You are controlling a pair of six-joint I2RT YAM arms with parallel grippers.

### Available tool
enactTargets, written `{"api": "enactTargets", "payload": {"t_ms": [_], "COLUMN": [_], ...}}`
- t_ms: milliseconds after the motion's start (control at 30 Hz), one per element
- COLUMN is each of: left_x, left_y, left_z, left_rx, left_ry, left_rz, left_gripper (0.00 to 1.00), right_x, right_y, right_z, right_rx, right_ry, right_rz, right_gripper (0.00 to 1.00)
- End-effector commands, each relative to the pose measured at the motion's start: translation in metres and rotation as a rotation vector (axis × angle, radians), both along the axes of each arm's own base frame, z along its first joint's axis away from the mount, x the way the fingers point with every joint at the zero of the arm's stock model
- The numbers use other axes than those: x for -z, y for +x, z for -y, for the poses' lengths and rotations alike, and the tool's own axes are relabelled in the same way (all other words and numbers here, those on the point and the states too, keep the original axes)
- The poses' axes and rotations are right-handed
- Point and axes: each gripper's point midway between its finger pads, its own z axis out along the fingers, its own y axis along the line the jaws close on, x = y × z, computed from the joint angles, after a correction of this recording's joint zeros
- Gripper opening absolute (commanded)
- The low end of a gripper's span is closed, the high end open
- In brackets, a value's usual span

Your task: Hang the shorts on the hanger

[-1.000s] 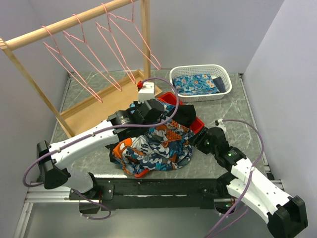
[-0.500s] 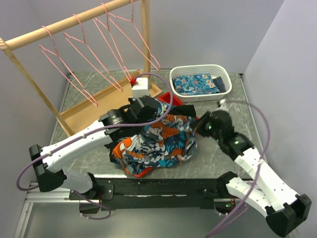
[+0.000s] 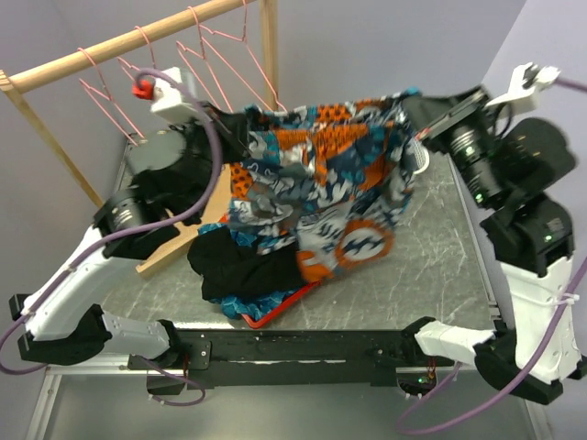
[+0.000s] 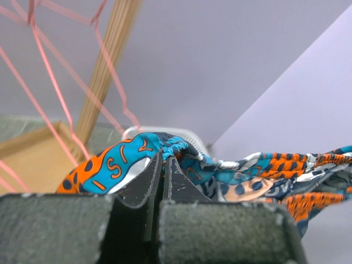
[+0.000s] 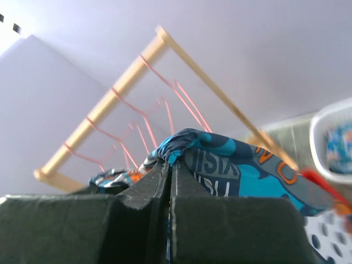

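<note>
The shorts (image 3: 330, 174), printed in navy, teal, orange and white, hang stretched out in the air between my two grippers, and their lower hem droops toward the table. My left gripper (image 3: 240, 124) is shut on one end of the elastic waistband (image 4: 165, 146). The right gripper (image 3: 411, 105) is shut on the other end (image 5: 190, 144). Several pink wire hangers (image 3: 204, 32) hang on the wooden rail (image 3: 110, 50) just behind and left of the shorts. In the left wrist view one hanger wire (image 4: 58, 91) passes close by on the left.
A plain black garment (image 3: 243, 266) lies bunched on the table under the shorts, over a red tray (image 3: 275, 307). A white basket (image 3: 420, 160) sits half hidden behind the shorts. The rack's upright post (image 3: 269, 46) and its wooden base (image 3: 183, 247) stand at the left.
Both arms have risen from the table, lifting the shorts and pulling them wide. The right gripper has shut on the waistband. The black garment is now uncovered.
</note>
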Motion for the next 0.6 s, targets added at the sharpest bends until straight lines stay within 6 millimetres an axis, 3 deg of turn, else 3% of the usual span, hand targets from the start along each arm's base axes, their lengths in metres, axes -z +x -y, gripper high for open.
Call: {"api": "enactTargets", "payload": {"t_ms": [0,100,200,233,300,333,367,400,433,467,500,567], "left_x": [-0.062,-0.067,-0.036,-0.010,0.023,0.064,0.084,0.128,0.148,0.168,0.204,0.230], "left_y": [-0.012,-0.015,-0.011,-0.009,-0.007,-0.004,-0.004,-0.002,-0.003,-0.006,-0.009,-0.015], "left_z": [-0.015,-0.015,-0.004,0.004,0.014,0.020,0.023,0.030,0.030,0.035,0.040,0.046], "left_rx": [0.023,0.038,0.058,0.071,0.091,0.092,0.095,0.097,0.100,0.121,0.138,0.179], "left_ry": [-0.101,-0.106,-0.066,-0.026,-0.016,0.036,0.046,0.081,0.089,0.095,0.113,0.111], "left_rz": [0.158,0.156,0.094,0.051,-0.010,-0.069,-0.105,-0.179,-0.213,-0.250,-0.307,-0.351], "left_gripper": [0.01,0.01,0.01,0.01,0.01,0.02,0.03,0.04,0.04,0.04,0.04,0.05], "right_x": [-0.033,-0.034,-0.004,0.021,0.052,0.087,0.107,0.127,0.167,0.187,0.228,0.255], "right_y": [0.001,0.006,0.014,0.020,0.024,0.028,0.029,0.031,0.033,0.031,0.029,0.029], "right_z": [0.015,0.018,0.018,0.014,0.010,0.004,0.002,0.000,-0.003,-0.007,-0.008,-0.010], "right_rx": [0.071,0.097,0.115,0.110,0.100,0.080,0.073,0.065,0.054,0.034,0.024,0.014], "right_ry": [-0.045,-0.067,-0.105,-0.128,-0.147,-0.167,-0.177,-0.187,-0.208,-0.209,-0.236,-0.234], "right_rz": [0.049,0.042,-0.017,-0.055,-0.104,-0.157,-0.186,-0.216,-0.272,-0.305,-0.370,-0.405], "right_gripper": [0.00,0.00,0.00,0.00,0.00,0.00,0.00,0.00,0.00,0.00,0.00,0.00]}}
